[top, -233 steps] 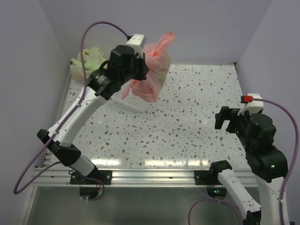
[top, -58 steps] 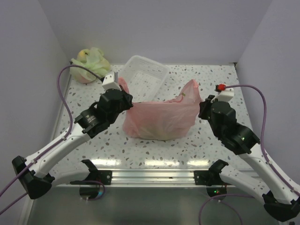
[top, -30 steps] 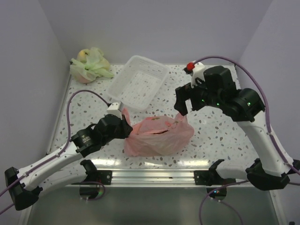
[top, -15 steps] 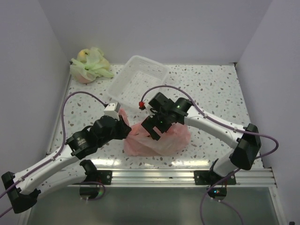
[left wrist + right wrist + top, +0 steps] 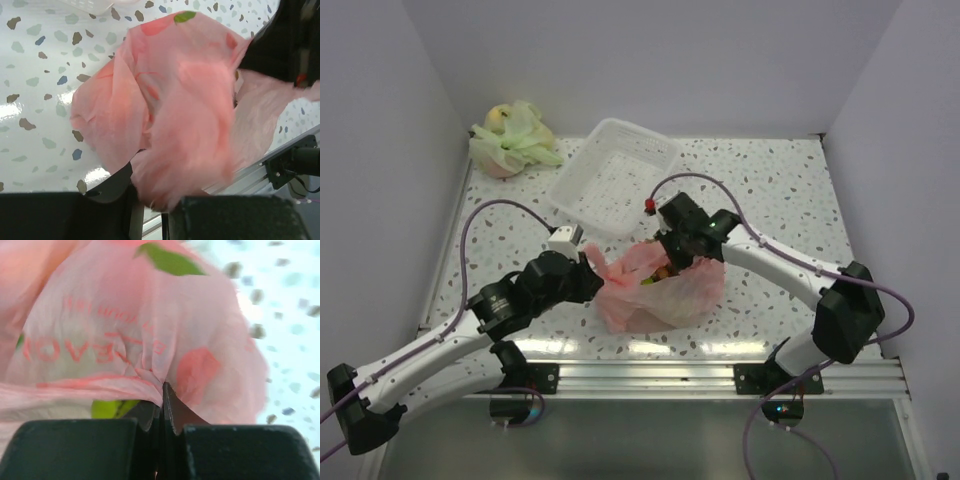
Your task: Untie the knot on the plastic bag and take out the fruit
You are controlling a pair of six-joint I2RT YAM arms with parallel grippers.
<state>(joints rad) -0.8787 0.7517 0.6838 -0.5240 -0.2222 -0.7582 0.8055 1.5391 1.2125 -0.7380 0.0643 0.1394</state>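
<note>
While my left gripper [image 5: 588, 276] pinches the left end of the pink plastic bag [image 5: 672, 297], my right gripper [image 5: 162, 392] is clamped on a fold of its far rim; bag sits near-centre on the table [image 5: 775, 200], green fruit [image 5: 107, 408] showing inside.

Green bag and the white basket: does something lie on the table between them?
No. In the top view, the narrow stretch of speckled table between the green bag and the white basket is bare.

Red printed lettering [image 5: 95, 347] on the plastic bag [image 5: 205, 370], two lines, small above large, too blurred to read
</note>
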